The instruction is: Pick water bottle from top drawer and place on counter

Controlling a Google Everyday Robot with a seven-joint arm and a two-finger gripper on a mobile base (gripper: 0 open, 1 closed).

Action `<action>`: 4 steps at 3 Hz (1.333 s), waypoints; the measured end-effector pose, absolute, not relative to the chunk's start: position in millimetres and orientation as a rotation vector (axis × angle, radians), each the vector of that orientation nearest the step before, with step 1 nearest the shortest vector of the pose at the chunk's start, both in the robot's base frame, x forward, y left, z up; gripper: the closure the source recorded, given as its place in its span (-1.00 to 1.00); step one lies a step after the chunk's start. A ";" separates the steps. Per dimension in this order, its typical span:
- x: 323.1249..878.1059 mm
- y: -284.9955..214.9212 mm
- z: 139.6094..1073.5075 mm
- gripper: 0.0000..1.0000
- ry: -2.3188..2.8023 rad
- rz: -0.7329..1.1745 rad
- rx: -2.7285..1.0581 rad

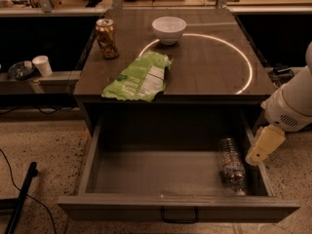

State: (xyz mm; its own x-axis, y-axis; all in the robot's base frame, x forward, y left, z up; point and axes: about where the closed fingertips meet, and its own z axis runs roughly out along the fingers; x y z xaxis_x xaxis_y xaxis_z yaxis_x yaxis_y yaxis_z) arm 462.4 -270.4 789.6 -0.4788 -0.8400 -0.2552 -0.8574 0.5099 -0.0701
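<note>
Hand [263,146] at top drawer [146,209], right side

1. The arm [292,101] is running off the right edge; its end effector [263,146] is hanging over the top drawer's [122,208] right wall.
2. The water bottle's [232,165] label is showing too small to read.

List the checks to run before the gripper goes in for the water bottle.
1. Top drawer open: ok, pulled out, inside visible.
2. Water bottle accessible: ok, lying alone along the drawer's right wall.
3. Gripper over the bottle: not ok, it hangs at the drawer's right edge, beside the bottle.
4. Bare spot on the counter: ok, right half; can, bowl and green snack bag sit left and back.
5. Bottle cap closed: cannot tell.
</note>
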 end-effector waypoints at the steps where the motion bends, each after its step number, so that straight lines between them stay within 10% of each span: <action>1: 458.3 -270.7 754.0 -1.00 2.644 0.142 -1.336; 4: 449.8 -254.1 738.0 -1.00 2.820 0.221 -1.087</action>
